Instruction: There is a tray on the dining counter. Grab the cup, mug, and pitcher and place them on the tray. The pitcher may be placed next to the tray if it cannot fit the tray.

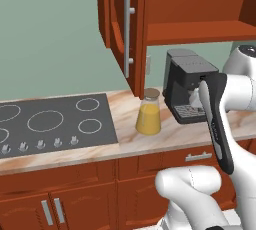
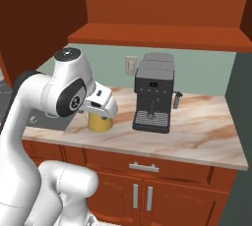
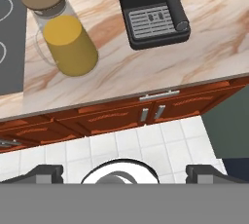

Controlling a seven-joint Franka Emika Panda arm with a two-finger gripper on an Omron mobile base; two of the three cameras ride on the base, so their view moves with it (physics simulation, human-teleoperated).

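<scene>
- Arm: white links with dark joints; it rises from the lower right of the left base view and the lower left of the right base view, in front of the counter.
- Upper links: folded high. In the right base view a rounded joint housing sits at the top, and the wrist reaches out level toward the pitcher.
- Forearm: in the left base view, a white link with a long dark stripe slants down on the pitcher's right.
- Gripper: the hand view looks down from above the counter's front edge; the jaws stand wide apart, one dark fingertip at each lower corner, nothing between them.
</scene>
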